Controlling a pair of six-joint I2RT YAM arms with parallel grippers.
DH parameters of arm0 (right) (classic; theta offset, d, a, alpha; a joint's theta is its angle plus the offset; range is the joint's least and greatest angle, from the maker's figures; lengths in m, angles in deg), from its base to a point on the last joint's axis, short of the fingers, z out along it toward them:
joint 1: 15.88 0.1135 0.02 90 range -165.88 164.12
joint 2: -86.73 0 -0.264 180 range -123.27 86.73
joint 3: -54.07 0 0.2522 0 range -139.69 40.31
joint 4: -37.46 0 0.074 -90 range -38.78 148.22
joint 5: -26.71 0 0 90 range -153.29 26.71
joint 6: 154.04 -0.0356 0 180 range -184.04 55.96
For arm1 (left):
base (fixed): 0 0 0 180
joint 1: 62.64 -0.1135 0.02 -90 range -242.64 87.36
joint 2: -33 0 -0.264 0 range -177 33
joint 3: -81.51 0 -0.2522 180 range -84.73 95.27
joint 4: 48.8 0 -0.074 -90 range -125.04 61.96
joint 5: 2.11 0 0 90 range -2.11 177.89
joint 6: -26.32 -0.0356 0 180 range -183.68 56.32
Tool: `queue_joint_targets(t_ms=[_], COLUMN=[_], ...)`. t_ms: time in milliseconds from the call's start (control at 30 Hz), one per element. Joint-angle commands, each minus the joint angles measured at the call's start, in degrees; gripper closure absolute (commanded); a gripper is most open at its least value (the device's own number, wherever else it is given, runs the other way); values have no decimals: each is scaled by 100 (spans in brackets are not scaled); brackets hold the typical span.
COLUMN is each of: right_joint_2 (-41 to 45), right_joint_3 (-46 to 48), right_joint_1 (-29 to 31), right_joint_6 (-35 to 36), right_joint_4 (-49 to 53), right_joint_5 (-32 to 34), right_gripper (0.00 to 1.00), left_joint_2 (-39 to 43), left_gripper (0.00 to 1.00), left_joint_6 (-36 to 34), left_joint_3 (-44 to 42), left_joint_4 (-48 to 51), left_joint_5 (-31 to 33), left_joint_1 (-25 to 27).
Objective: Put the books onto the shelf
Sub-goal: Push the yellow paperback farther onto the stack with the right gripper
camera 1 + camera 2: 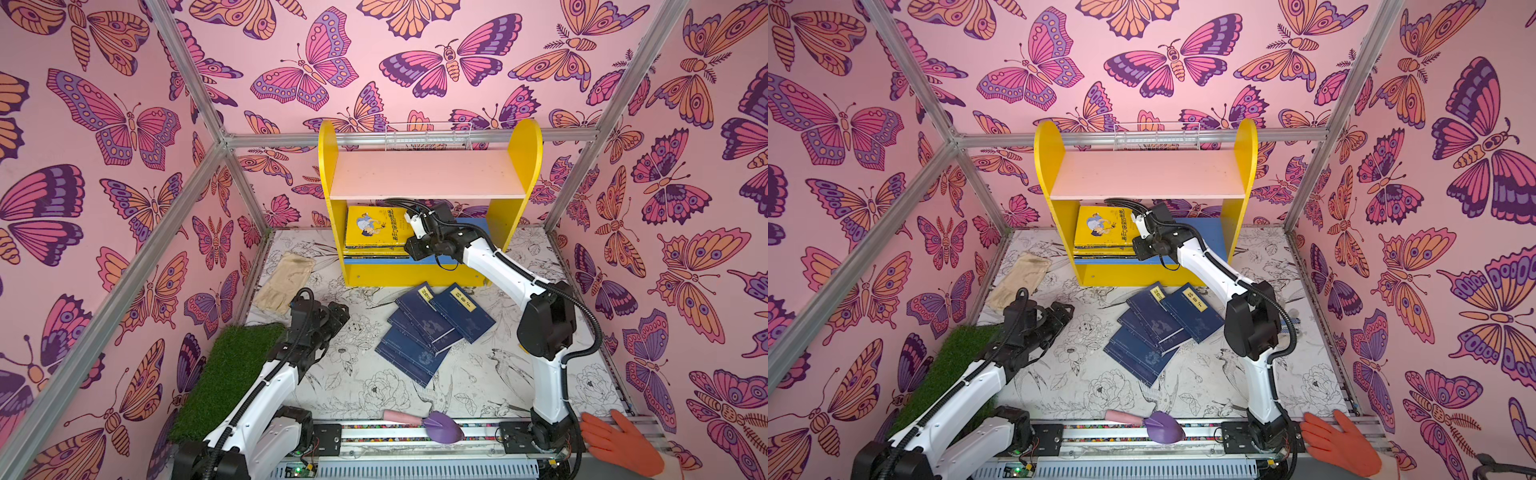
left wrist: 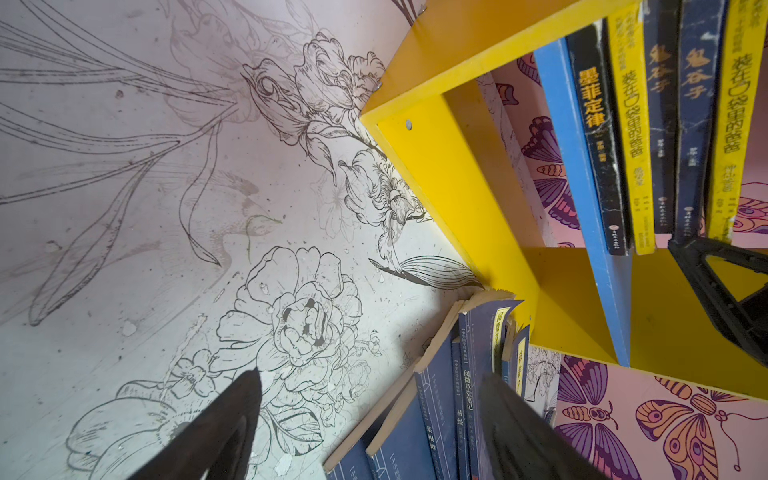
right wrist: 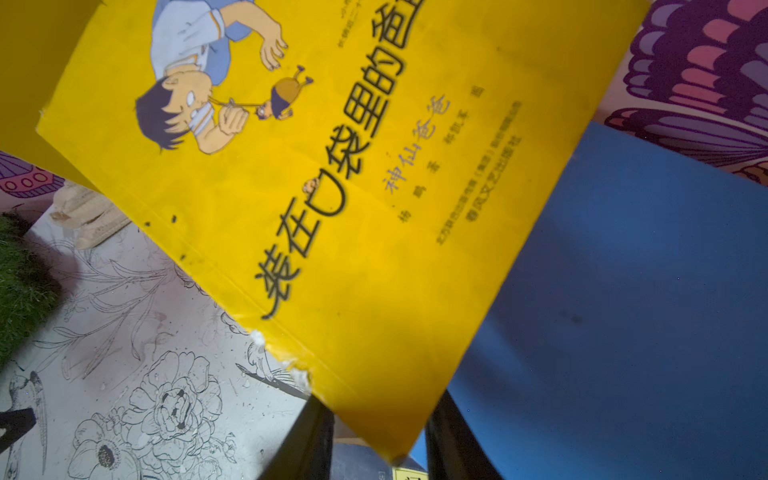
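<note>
Left gripper [image 1: 338,312] hangs wide open near navy books [image 1: 428,332] on the table [image 1: 498,395]. Farther, right gripper [image 1: 415,223] sits in the shelf [image 1: 428,174]; its wrist view shows yellow book [image 3: 332,187] hiding its fingertips, grip unclear. Left wrist view alone: five stacked spines [image 2: 623,124].

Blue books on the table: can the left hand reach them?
Probably yes. The left hand is open and sits just beside the blue books, and nothing lies between them. The right arm is off at the shelf, out of the way.
</note>
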Motion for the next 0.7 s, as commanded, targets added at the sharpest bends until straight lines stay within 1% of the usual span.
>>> queue_joint_targets(t_ms=[0, 133, 233, 333, 433, 667], right_joint_2=[-83, 107, 305, 641, 1155, 2296], right_joint_3=[-124, 249, 492, 861, 1475, 2883], right_joint_1=[211, 236, 236, 240, 236, 186], right_joint_6=[131, -94, -125, -142, -173, -452], right_joint_4=[-270, -754, -962, -1184, -1688, -2429], right_joint_5=[-538, -598, -312, 125, 419, 906], right_gripper=[65, 62, 56, 47, 40, 39], left_joint_2=[50, 89, 126, 157, 148, 26], left_gripper=[16, 16, 16, 16, 16, 16], left_joint_6=[12, 19, 19, -2, -65, -204], left_joint_3=[-26, -48, -74, -85, -79, -14], left_joint_4=[134, 134, 134, 128, 134, 133], left_joint_5=[48, 35, 30, 30, 30, -4], left_joint_1=[-17, -11, -17, -16, -12, -13])
